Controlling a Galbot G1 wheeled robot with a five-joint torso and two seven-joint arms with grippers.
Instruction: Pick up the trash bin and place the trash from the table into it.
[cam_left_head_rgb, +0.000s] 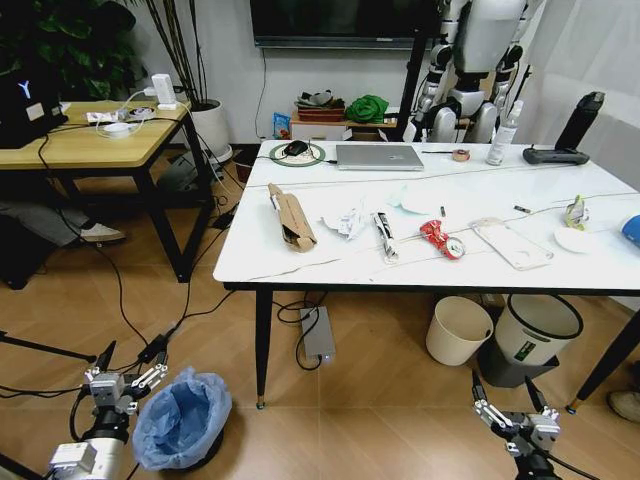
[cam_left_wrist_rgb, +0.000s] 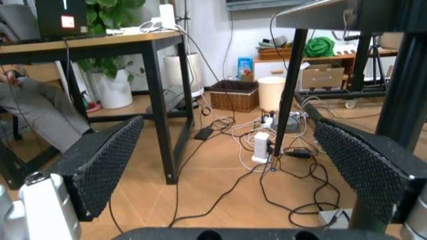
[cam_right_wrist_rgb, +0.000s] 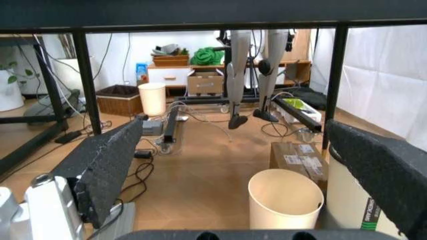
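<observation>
we judge the small round dark bin lined with puffy light-blue plastic light but slippery, best gripped at its rim by our spread-fingered left gripper; right gripper likewise unclenched.

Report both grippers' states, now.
Left gripper: open, holding nothing, low beside the trash bin.
Right gripper: open, holding nothing, low near the table front.

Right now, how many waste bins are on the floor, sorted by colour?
Dark round bin lined with a puffy light-blue plastic bag: 1
Cream bucket-like plastic bin: 2
Grey-and-white bin with a dark rim: 1
Total: 4
</observation>
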